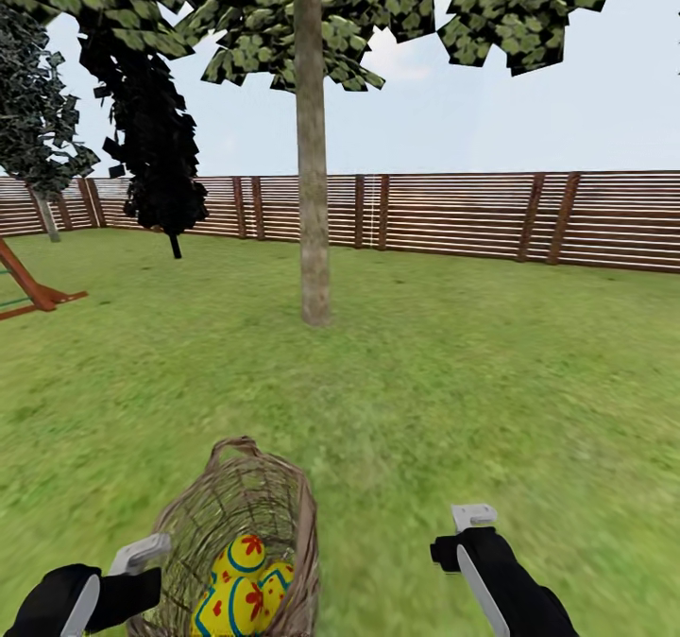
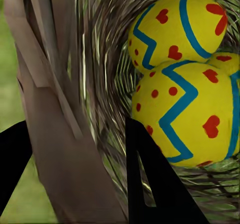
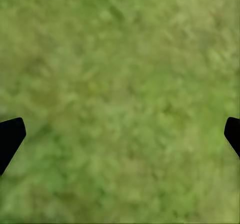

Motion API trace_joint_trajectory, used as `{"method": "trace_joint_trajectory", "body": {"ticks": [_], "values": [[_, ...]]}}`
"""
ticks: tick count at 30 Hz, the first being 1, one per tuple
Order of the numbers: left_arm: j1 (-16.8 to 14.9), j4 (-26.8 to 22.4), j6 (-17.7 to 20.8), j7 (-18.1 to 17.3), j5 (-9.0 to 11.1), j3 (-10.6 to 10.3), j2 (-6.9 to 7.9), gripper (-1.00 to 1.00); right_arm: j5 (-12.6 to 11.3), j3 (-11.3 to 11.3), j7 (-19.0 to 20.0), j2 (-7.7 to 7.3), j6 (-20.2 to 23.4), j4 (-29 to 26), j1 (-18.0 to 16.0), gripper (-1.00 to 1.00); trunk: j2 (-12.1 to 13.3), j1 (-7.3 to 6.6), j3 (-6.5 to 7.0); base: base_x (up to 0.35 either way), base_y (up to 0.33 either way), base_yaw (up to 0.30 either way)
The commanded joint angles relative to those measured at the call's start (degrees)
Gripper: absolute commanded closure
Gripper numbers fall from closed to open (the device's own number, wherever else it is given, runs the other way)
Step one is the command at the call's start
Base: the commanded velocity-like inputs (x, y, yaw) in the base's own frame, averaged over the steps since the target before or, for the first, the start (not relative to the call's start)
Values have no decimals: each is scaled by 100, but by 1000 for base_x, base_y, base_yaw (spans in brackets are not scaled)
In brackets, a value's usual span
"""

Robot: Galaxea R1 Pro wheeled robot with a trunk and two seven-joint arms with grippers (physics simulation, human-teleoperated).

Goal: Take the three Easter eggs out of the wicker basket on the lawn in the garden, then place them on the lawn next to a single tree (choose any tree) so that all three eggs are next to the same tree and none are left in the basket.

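Easter eggs (image 1: 243,592) inside wicker basket (image 1: 283,505)

Brown slatted wooden fence (image 1: 453,212) along the far edge; thin-trunked black-leaved tree (image 1: 156,136) at left; grey-leaved tree (image 1: 33,117) beside it; red-brown wooden frame legs (image 1: 33,287) (partly cut off); pale cloudy sky (image 1: 529,117).

Three yellow zigzag-painted Easter eggs (image 1: 243,592) are lying inside the woven wicker basket (image 1: 274,509), which is held above the green lawn (image 1: 491,382) before the pale-trunked tree (image 1: 313,193).
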Motion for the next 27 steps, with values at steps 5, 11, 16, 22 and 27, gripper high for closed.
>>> {"method": "trace_joint_trajectory", "body": {"ticks": [5, 11, 16, 22, 27], "values": [[-5, 33, 56, -39, 22, 47, 3, 100, -54, 10, -49, -8, 124, 0, -4, -100, -3, 3, -6, 343, 0, 0], [-5, 93, 37, -31, 18, 38, -28, 100, -68, 1, -48, -16, 124, 2, -4, -100, -3, 3, -6, 343, 0, 0], [-5, 87, 44, -35, 24, 44, -13, 100, -68, 3, -48, -16, 120, 2, -4, -100, -3, 3, -6, 343, 0, 0], [-5, 87, 47, -39, 17, 49, -1, 100, -55, 17, -48, -9, 118, 2, -4, -100, -3, 3, -6, 343, 0, 0], [-5, 87, 48, -39, 16, 51, 2, 100, -56, 10, -48, -9, 118, 2, -4, -100, -3, 3, -6, 343, 0, 0]]}}
